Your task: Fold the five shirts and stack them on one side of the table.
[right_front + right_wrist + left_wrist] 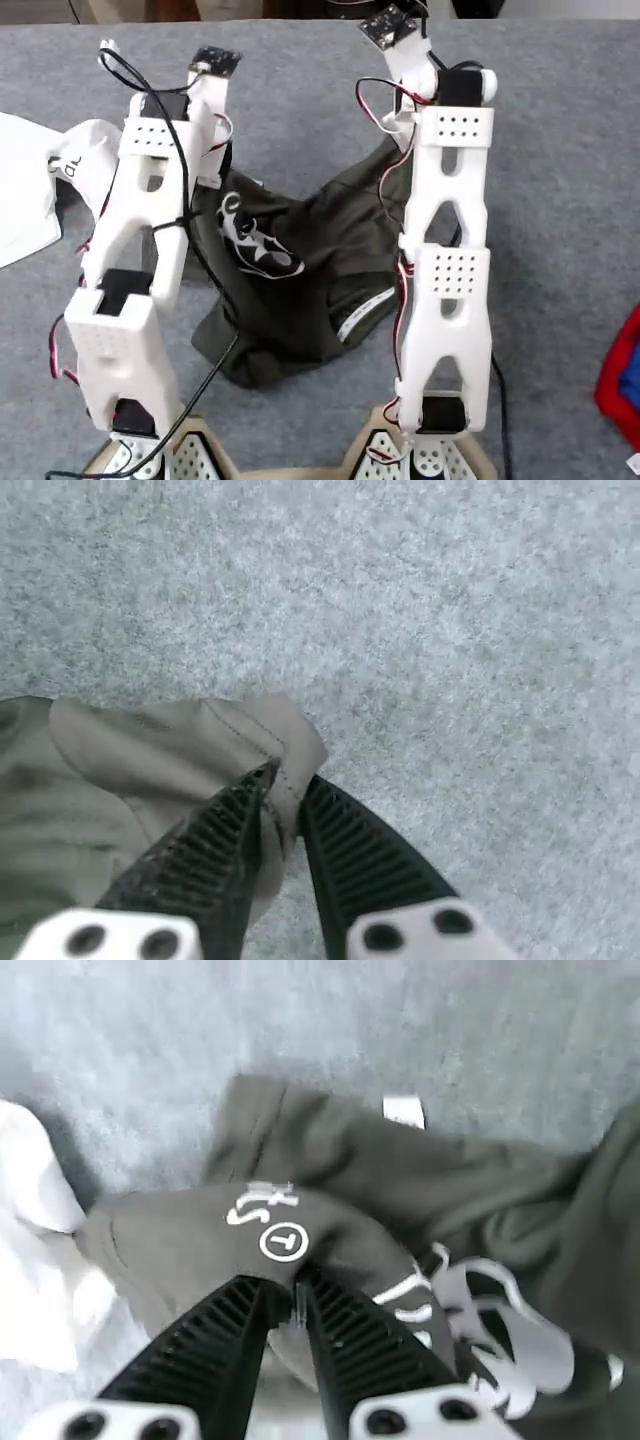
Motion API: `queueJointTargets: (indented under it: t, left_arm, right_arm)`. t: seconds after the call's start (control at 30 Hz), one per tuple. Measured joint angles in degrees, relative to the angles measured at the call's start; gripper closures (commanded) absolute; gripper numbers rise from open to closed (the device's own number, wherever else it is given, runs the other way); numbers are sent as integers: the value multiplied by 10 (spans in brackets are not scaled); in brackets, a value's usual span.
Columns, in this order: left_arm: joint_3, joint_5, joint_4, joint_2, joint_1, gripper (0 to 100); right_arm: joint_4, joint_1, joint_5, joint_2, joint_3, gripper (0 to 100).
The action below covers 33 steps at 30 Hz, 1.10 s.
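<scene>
Left fingers [220, 1340] and right fingers [210, 850] each clamp the olive shirt [310, 300], its length trailing toward the bases [400, 455].

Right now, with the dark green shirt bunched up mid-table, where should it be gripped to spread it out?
Probably at its free corners, coming from the outer sides: the dark green shirt is crumpled in the middle. The right gripper is shut on a stitched corner; the left gripper pinches a fold beside the print.
</scene>
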Motion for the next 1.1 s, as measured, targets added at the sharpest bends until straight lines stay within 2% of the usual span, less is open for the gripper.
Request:
queueJointTargets:
  t: [0.13,0.23,0.37,0.57,0.73,0.9,1.1]
  left_arm:
    - [-41,-49,113,46,-47,981]
    - [-17,-100,138,56,-97,981]
    - [86,-177,143,55,-147,981]
    - [278,-258,143,14,-149,981]
    - [393,-273,143,-64,-139,981]
    - [497,-274,143,-197,-139,981]
    - [571,-274,143,-360,-139,979]
  right_arm:
    - [-2,0,0,3,0,993]
    - [-2,0,0,3,0,993]
    - [-2,0,0,3,0,993]
    - [-2,0,0,3,0,993]
    - [-2,0,0,3,-20,993]
    - [-2,0,0,3,-23,993]
    - [-1,-2,0,3,-24,993]
